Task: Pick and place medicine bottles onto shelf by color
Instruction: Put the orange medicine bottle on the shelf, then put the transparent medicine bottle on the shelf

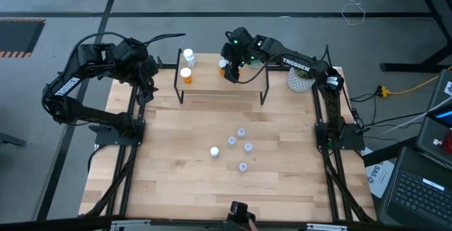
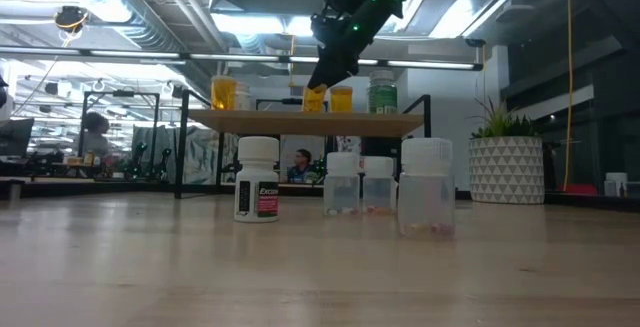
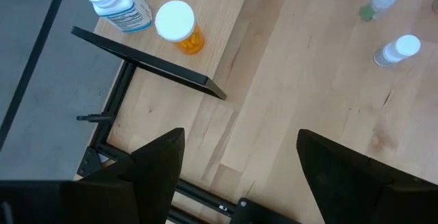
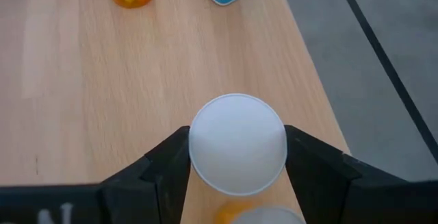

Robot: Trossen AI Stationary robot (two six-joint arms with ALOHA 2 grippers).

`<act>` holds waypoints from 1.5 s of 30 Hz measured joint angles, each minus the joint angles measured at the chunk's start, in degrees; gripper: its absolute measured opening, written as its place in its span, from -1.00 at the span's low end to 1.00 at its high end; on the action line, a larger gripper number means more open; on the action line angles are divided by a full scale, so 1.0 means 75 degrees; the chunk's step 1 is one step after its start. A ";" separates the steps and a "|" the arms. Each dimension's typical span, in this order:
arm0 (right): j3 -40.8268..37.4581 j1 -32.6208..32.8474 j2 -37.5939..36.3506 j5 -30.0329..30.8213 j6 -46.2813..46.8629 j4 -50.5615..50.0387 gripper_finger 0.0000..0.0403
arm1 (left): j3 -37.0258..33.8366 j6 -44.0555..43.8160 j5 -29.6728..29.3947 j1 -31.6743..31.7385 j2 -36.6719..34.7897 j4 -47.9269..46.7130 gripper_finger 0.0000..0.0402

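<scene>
The shelf (image 1: pixel 222 83) stands at the table's far middle. On its left end are a white bottle (image 1: pixel 188 54) and an orange bottle (image 1: pixel 186 74). My right gripper (image 1: pixel 229 70) is over the shelf's middle, shut on another orange bottle (image 2: pixel 313 98). Beside that one stand a further orange bottle (image 2: pixel 341 98) and the green-label bottle (image 2: pixel 383 91). Several small clear bottles (image 1: pixel 241 146) and a small white bottle (image 2: pixel 257 179) stand upright on the tabletop. My left gripper (image 1: pixel 150 75) is open at the shelf's left end, touching nothing. My right gripper holds the orange bottle by its white cap (image 4: pixel 237 144), pinched between the two fingers (image 4: pixel 168 159), one on each side of the cap. The fingers come from above, slanting down. The bottle is upright, and its base looks level with the shelf board (image 2: pixel 300 119).
A white patterned pot with a green plant (image 1: pixel 300 80) stands at the table's far right, just beyond the shelf's right legs. The loose bottles cluster in the table's middle. Bare wood lies on the near half and left side of the table (image 1: pixel 162 167).
</scene>
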 joint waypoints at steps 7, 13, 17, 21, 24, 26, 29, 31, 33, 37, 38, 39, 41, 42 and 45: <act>0.0000 0.0003 0.0000 0.0000 -0.0028 0.0003 0.14 | 0.0000 -0.0006 0.0001 -0.0002 0.0000 0.0000 0.39; 0.0001 0.0003 0.0000 0.0009 -0.0020 0.0003 0.29 | 0.0000 -0.0017 0.0003 -0.0003 0.0000 0.0000 0.39; 0.0001 0.0003 0.0003 0.0010 -0.0030 0.0093 0.31 | 0.0000 -0.0017 0.0003 -0.0003 0.0000 0.0000 0.39; 0.0289 0.0003 0.0015 0.0014 -0.0016 0.0131 0.31 | 0.0000 -0.0015 0.0000 -0.0001 0.0000 0.0000 0.39; 0.0717 0.0038 0.0015 0.0012 -0.0010 0.0086 0.32 | 0.0000 -0.0015 0.0003 0.0000 0.0000 -0.0001 0.39; 0.1036 0.0084 0.0015 0.0017 -0.0008 -0.0088 0.32 | 0.0000 -0.0015 0.0003 0.0000 0.0000 0.0000 0.39; 0.1656 0.0223 0.0012 0.0016 0.0229 -0.0769 0.32 | 0.0000 -0.0015 0.0002 -0.0002 0.0000 -0.0002 0.39; 0.2072 0.0355 0.0012 0.0012 0.0614 -0.1324 0.32 | 0.0000 -0.0015 0.0003 0.0000 0.0000 -0.0001 0.39; 0.2467 0.0514 0.0012 0.0015 0.0898 -0.1973 0.32 | 0.0000 -0.0015 0.0003 0.0000 0.0000 0.0000 0.39; 0.3060 0.0924 0.0006 0.0015 0.1244 -0.3009 0.32 | 0.0000 -0.0032 0.0001 -0.0002 0.0000 -0.0003 0.39; 0.3065 0.1042 -0.0020 0.0012 0.1343 -0.3125 0.32 | 0.0000 -0.0035 0.0000 -0.0002 0.0000 -0.0001 0.39; 0.3005 0.1161 -0.0092 0.0012 0.1380 -0.3187 0.32 | 0.0000 -0.0038 0.0000 0.0000 0.0000 -0.0003 0.39; 0.2977 0.1383 -0.0153 0.0012 0.1391 -0.3614 0.32 | 0.0000 -0.0048 0.0000 0.0000 0.0000 -0.0003 0.39; 0.2977 0.1497 -0.0170 0.0010 0.1392 -0.3816 0.32 | 0.0000 -0.0052 0.0003 0.0000 -0.0003 -0.0003 0.39; 0.2967 0.1816 -0.0178 0.0012 0.1398 -0.4543 0.32 | 0.0000 -0.0055 0.0000 0.0000 -0.0002 -0.0003 0.39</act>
